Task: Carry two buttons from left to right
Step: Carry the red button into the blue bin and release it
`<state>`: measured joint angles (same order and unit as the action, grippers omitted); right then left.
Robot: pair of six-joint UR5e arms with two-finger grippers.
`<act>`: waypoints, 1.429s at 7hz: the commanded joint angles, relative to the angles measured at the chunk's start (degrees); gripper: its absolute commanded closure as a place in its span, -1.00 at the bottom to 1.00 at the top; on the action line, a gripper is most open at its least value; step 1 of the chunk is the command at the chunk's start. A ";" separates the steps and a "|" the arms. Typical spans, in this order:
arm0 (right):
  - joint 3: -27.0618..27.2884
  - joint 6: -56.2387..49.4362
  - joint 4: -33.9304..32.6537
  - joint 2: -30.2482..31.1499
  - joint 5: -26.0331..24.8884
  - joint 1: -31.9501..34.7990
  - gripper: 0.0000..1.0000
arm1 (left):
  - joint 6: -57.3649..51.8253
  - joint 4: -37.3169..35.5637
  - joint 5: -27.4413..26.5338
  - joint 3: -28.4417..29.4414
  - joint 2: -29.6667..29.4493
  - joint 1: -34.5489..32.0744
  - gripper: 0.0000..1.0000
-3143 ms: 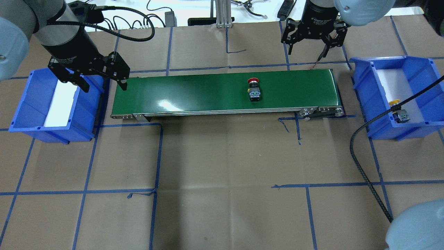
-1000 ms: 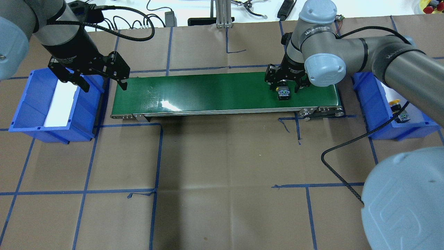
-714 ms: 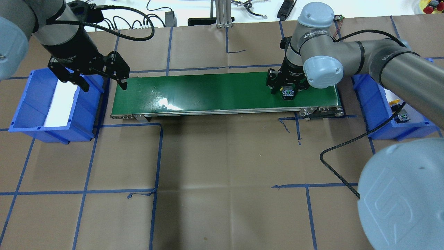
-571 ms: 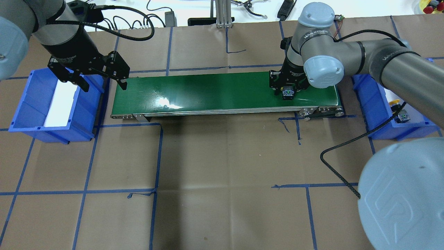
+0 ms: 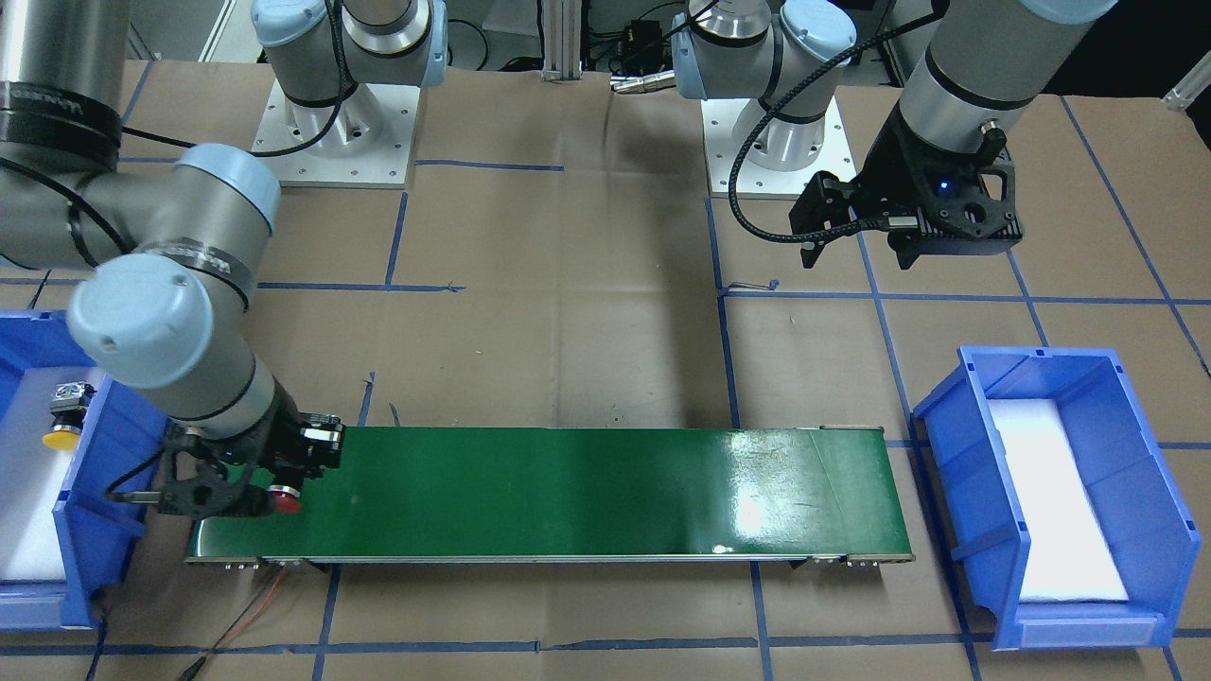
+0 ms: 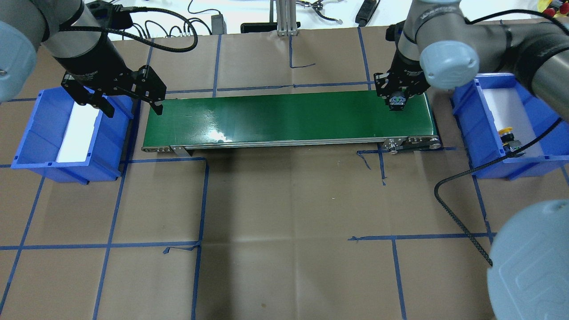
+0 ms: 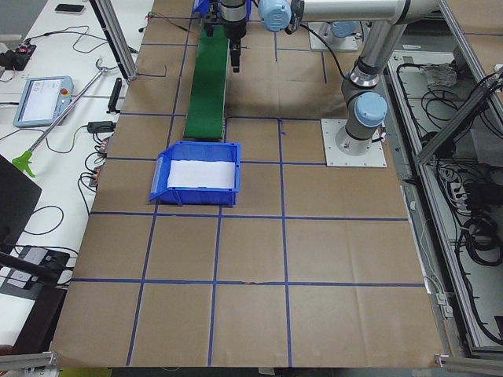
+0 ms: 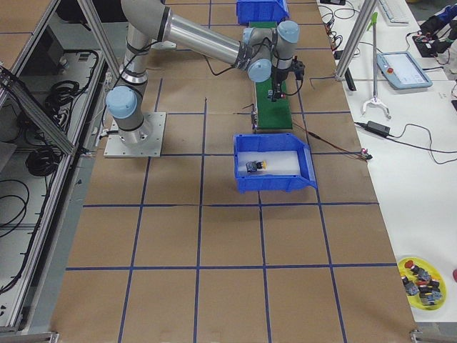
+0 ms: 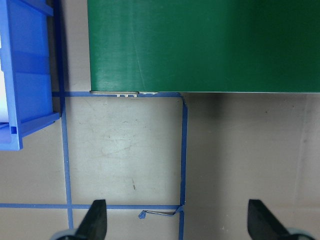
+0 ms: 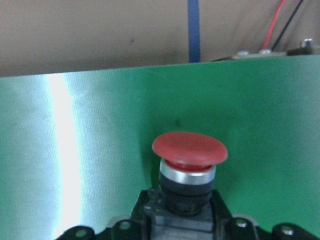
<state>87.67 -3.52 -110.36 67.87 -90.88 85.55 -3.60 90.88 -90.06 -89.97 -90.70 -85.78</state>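
1. Our right hand is clamped on the red button. It grips the button by its black body, and the red cap points away from the robot's base.
2. We hold that button over the right end of the green belt, near the belt's far edge. Whether it touches the belt, we cannot tell.
3. The yellow button lies on its side on the white liner of the blue right bin. This bin stands on the desk just beside the belt's right end.
4. Our left hand hangs above the desk near the belt's left end and the blue left bin. Its fingers are spread wide, gripping nothing.
5. The left bin shows a white liner.
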 commanded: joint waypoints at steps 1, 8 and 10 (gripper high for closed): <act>-7.74 -11.36 6.45 0.78 0.00 -9.83 0.93 | 0.00 0.00 0.15 0.06 -0.09 0.00 -1.00; -2.27 -33.75 -3.07 -6.08 0.61 -23.76 0.92 | 0.00 0.00 0.06 0.06 0.00 0.00 -1.00; 0.04 -33.57 -4.16 -6.95 0.70 -24.28 0.91 | 0.00 0.00 0.24 0.06 0.00 0.00 -1.00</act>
<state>86.31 -37.20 -113.65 61.45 -90.24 61.67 -3.60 90.88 -89.92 -89.91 -90.70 -85.78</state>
